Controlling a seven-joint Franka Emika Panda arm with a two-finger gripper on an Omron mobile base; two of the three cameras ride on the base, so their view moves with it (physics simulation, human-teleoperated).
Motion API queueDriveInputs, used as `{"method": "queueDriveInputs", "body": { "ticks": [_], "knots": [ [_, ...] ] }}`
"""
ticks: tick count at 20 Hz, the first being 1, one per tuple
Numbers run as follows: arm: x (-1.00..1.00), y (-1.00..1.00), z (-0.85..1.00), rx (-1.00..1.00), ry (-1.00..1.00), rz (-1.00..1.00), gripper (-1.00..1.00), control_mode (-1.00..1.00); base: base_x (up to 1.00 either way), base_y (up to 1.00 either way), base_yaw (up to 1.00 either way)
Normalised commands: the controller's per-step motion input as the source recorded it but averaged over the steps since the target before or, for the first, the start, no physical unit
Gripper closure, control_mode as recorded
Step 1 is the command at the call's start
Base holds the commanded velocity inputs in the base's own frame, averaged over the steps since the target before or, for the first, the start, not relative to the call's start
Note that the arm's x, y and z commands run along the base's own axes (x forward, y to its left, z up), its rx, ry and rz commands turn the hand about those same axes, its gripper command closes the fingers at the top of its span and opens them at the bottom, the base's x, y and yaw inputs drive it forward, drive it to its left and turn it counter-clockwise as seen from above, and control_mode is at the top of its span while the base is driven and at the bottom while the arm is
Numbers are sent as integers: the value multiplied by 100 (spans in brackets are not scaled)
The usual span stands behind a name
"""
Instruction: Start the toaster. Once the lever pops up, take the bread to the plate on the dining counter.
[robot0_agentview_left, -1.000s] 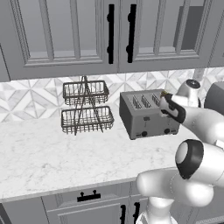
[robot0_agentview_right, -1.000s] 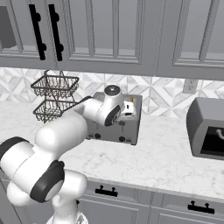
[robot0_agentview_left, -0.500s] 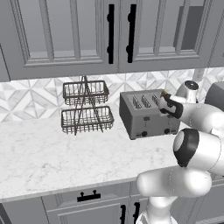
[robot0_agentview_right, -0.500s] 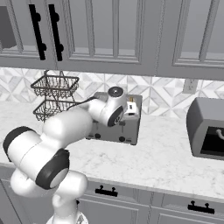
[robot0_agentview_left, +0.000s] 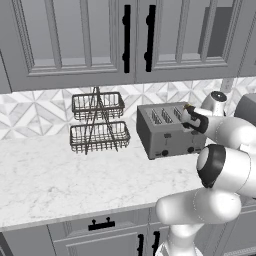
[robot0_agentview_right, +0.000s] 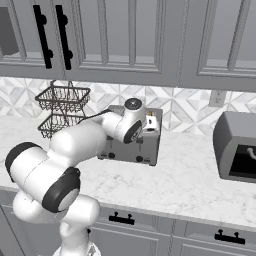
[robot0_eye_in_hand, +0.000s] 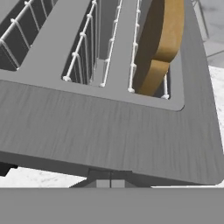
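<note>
Your gripper (robot0_agentview_left: 187, 119), closed and holding nothing, sits at the toaster's (robot0_agentview_left: 165, 132) right front edge, bread (robot0_eye_in_hand: 161, 43) standing in the slot.

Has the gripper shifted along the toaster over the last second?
Yes. In the left base view the gripper has crept left and up, only slightly, staying at the toaster's right front edge, near the bread.

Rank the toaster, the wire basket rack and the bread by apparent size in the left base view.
1. Toaster and rack: about alike in extent; the rack stands taller, the toaster looks bulkier, so no firm order.
2. Bread: by far the smallest, just a sliver showing at the toaster's far right slot.
</note>
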Motion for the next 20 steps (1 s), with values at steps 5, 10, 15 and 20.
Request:
{"method": "queueDriveInputs", "body": {
  "ticks": [5, 10, 15, 20],
  "knots": [
    [-2, 0, -30, 0, 1, 0, 100, -100, 0, 0, 0],
    [-5, 0, -3, 0, 0, 0, 100, -100, 0, 0, 0],
    [0, 0, -14, 0, 0, 0, 100, -100, 0, 0, 0],
    [0, 0, -39, 0, 1, 0, 100, -100, 0, 0, 0]
  ]
}}
